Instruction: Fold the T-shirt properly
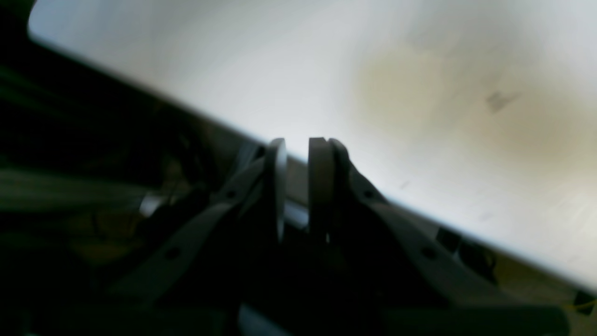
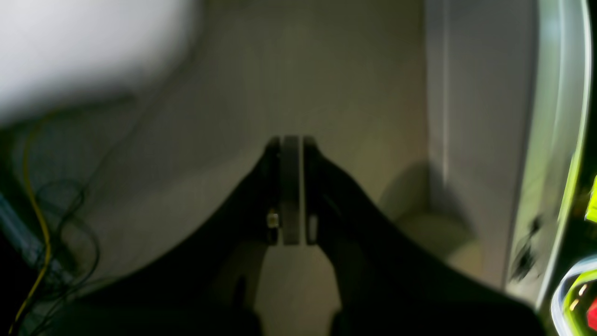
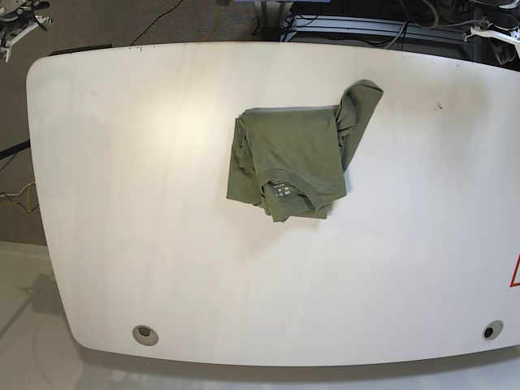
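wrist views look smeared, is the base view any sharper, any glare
Both wrist views are motion-blurred: left tool and right tool have soft edges. The base view is sharp; the T-shirt and its collar label read clearly. A soft bright patch of glare lies on the table left of the shirt.

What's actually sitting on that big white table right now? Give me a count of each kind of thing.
T-shirts, olive green, loosely folded: 1
Round holes in the table, near its front edge: 2
Total: 3

Neither robot arm is over the table in the base view.
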